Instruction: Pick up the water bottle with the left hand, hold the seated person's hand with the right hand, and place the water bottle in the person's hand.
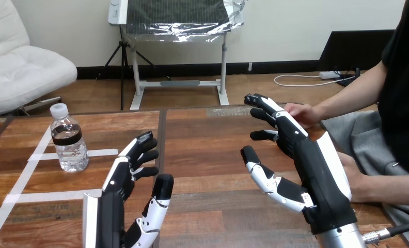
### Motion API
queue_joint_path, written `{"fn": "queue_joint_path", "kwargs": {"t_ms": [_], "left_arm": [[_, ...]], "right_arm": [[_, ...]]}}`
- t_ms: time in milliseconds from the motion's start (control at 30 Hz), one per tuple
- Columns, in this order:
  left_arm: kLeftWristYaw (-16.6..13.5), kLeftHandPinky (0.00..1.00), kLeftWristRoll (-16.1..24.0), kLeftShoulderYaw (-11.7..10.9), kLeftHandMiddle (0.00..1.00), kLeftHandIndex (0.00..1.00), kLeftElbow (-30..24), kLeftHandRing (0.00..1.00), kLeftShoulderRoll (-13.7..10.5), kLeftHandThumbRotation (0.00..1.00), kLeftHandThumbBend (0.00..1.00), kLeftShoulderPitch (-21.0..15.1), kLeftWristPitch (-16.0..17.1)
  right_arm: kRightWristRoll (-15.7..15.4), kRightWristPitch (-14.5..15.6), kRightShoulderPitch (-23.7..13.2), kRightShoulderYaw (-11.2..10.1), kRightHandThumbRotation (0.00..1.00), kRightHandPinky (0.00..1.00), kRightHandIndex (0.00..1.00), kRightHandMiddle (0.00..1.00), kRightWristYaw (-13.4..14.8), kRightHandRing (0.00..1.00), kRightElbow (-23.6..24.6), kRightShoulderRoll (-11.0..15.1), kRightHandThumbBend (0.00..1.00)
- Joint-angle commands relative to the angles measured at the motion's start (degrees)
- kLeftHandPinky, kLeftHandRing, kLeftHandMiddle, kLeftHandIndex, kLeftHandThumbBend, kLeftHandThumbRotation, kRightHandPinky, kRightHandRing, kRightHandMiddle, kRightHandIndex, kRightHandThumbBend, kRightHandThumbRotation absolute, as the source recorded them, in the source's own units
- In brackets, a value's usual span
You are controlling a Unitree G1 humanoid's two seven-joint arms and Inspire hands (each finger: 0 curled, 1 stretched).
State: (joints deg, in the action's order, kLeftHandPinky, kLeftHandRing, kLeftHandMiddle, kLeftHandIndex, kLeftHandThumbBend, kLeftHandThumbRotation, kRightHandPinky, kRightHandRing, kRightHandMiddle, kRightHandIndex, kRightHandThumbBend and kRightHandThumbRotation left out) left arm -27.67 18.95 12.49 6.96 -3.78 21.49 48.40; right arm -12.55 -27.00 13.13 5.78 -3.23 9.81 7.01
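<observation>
A clear water bottle [68,140] with a white cap and dark label stands upright on the wooden table [202,144], at the left. My left hand [121,182] hovers open to the right of the bottle, apart from it, fingers pointing away. My right hand [305,155] is open at the right, fingers stretched past the person's hand [301,113], which rests at the table's far right edge. The person's fingers lie close beside the back of my hand; I cannot tell whether they touch it. Nothing is held.
White tape lines [37,155] mark the table around the bottle. A dark seam [161,134] runs down between the table's two boards. The person's other forearm [383,186] lies along the right edge, behind my right arm.
</observation>
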Motion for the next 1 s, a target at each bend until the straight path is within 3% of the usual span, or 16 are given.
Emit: {"fn": "queue_joint_path", "kwargs": {"t_ms": [0, 100, 200, 333, 467, 967], "left_arm": [[-1.93, 0.64, 2.52, -2.20, 0.80, 0.79, -3.99, 0.76, 4.64, 0.61, 0.49, -2.31, 1.30], [-3.99, 0.67, 5.67, -3.49, 0.82, 0.80, -4.93, 0.78, 4.44, 0.61, 0.49, -2.42, 0.81], [-7.87, 0.71, 11.74, -5.96, 0.83, 0.81, -6.74, 0.81, 4.00, 0.62, 0.48, -2.77, -1.30], [-14.08, 0.76, 21.16, -9.06, 0.84, 0.82, -9.13, 0.83, 2.33, 0.66, 0.48, -3.84, -6.24], [-18.01, 0.80, 26.04, -10.72, 0.86, 0.84, -10.10, 0.86, 0.49, 0.69, 0.47, -5.35, -9.45], [-21.27, 0.80, 34.33, -15.45, 0.88, 0.87, -12.70, 0.87, -5.13, 0.71, 0.43, -9.37, -21.99]], "right_arm": [[0.06, -0.57, -3.06, -0.31, 0.00, 0.71, 0.86, 0.93, 0.84, 0.87, 0.83, -0.30, 0.25], [0.09, -0.60, -3.16, -0.36, 0.00, 0.71, 0.86, 0.93, 0.83, 0.88, 0.69, -0.27, 0.25], [0.39, -0.90, -3.31, -0.37, 0.00, 0.71, 0.86, 0.93, 0.80, 0.88, 0.39, -0.29, 0.26], [0.14, -1.02, -3.47, -0.41, 0.00, 0.71, 0.86, 0.93, 0.90, 0.88, 0.26, -0.21, 0.25], [-0.06, -0.94, -3.54, -0.44, 0.00, 0.71, 0.86, 0.93, 0.94, 0.88, 0.19, -0.16, 0.25], [-0.61, -0.33, -3.63, -0.33, 0.00, 0.70, 0.86, 0.93, 1.15, 0.87, 0.35, -0.34, 0.25]]}}
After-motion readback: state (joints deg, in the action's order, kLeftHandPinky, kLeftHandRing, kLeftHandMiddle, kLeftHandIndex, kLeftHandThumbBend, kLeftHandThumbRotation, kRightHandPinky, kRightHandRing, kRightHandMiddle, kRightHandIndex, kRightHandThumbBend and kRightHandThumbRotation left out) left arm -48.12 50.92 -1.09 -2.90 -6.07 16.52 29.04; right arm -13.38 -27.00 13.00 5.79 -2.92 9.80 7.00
